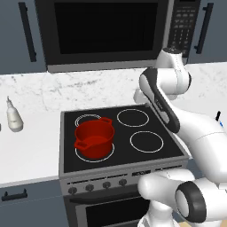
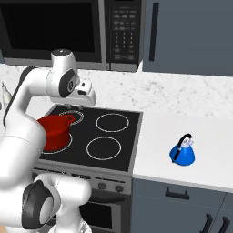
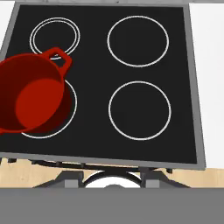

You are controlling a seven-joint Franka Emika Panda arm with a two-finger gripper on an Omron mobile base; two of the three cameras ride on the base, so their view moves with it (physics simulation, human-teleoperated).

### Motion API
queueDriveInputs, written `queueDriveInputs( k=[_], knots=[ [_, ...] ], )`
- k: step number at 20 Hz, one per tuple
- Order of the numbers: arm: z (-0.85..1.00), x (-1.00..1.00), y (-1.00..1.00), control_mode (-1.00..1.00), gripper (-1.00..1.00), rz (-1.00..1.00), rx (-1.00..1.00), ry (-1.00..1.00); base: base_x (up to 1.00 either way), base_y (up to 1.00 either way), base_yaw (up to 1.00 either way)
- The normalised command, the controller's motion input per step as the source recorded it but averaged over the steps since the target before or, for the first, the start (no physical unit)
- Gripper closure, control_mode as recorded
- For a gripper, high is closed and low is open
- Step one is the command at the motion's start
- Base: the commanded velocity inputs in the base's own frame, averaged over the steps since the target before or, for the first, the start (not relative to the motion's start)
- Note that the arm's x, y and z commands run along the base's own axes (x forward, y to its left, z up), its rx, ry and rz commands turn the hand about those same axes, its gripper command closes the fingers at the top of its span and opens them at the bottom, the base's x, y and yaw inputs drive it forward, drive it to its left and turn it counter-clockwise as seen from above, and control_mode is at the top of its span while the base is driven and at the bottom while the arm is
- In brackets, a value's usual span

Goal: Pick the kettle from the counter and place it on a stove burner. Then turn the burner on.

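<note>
On the far left of the worktop [image 1: 31, 146], in the left base view, a pale bottle with a narrow neck [image 1: 13, 116] stands upright against the marbled backsplash. Next comes the glossy black cooktop [image 2: 81, 157], where a red two-handled pot [image 1: 94, 138] sits on the front left ring, its handles lying on a diagonal — one toward the back, one toward the front. Behind it is a double-ringed circle [image 3: 54, 37]. The two right-hand rings are bare: the back one and the front stove burner [image 2: 103, 148], each a single thin white outline. A row of knobs [image 1: 97, 185] runs along the oven front below.

Above the middle of the cooktop's front edge the white arm folds over itself, elbow high, and the wrist turns the fingers [image 2: 73, 106] straight down; I cannot tell whether they are spread or pressed together.

Further right, well apart from the arm, the blue kettle [image 2: 182, 153] stands upright on the white worktop beside the stove, its long axis vertical, cone narrowing to a whitish top. Its thin black handle arches over the top, leaning toward the left — toward the cooktop. A microwave [image 1: 104, 33] hangs above the stove.
</note>
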Motion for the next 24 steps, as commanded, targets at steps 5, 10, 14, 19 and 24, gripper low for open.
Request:
queueDriveInputs(
  k=[5,10,14,19,24],
  knots=[
    [0.0,-0.1,-0.14,-1.0,-1.0,0.0,0.0,-0.06,0.0,0.0,0.0],
    [0.0,-0.61,-0.81,-1.0,-1.0,0.0,0.0,-0.16,0.0,0.0,0.0],
    [0.02,-0.77,-0.99,-1.0,-1.0,0.0,0.0,-0.19,0.0,0.0,0.0],
    [0.01,-0.75,-0.97,-1.0,-1.0,0.0,0.0,-0.19,0.0,0.0,0.0],
    [0.0,-0.69,-0.98,-1.0,-1.0,-0.02,0.0,-0.17,0.0,0.0,0.0]
  ],
)
